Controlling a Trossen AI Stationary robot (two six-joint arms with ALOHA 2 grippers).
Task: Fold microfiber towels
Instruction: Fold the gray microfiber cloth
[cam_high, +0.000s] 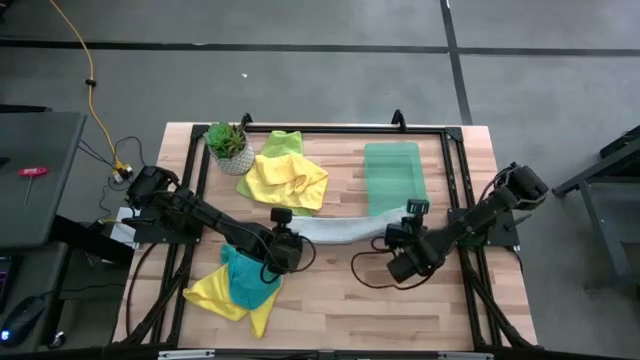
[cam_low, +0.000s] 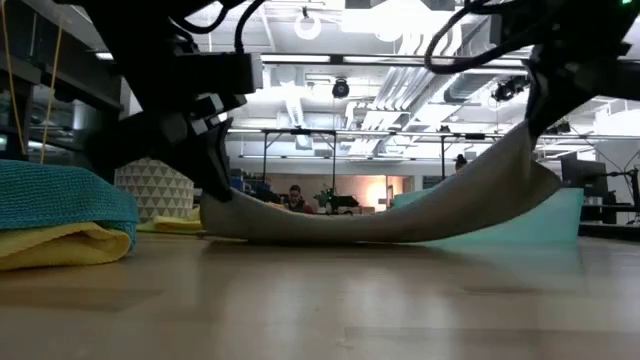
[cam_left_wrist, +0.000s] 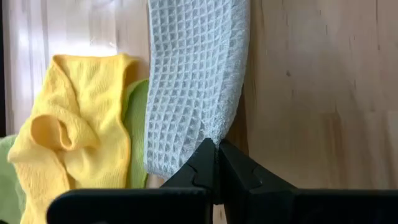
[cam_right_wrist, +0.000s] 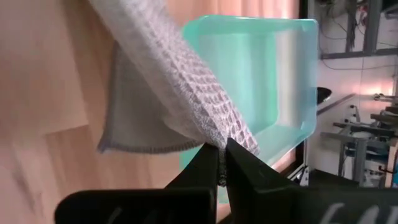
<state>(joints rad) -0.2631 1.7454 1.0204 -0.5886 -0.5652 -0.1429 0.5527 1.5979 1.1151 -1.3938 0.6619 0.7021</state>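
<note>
At frame centre, your left gripper (cam_high: 283, 246) and right gripper (cam_high: 404, 258) each pinch one end of the grey towel (cam_high: 340, 229), stretching it for folding.

On my table (cam_high: 330, 290) I see a green tray (cam_high: 392, 176) at 1 o'clock and a little plant (cam_high: 228, 146) at 11 o'clock.

Grey towel (cam_left_wrist: 193, 81): soft cloth, waffle-weave grid of small square cells, matt; stitched hem along one edge. Yellow towel (cam_left_wrist: 74, 130): fine-pile cloth, matt, loosely rumpled. Teal towel (cam_low: 60, 200): knobbly textured cloth. Table (cam_high: 330, 295): pale wood planks, smooth, visible grain, light sheen. Tray (cam_right_wrist: 261, 81): translucent green plastic, smooth, glossy. Left gripper (cam_left_wrist: 216, 163) and right gripper (cam_right_wrist: 222, 163): fingers of dark matt plastic. Plant pot (cam_low: 150, 190): pale, with a triangle pattern.
</note>
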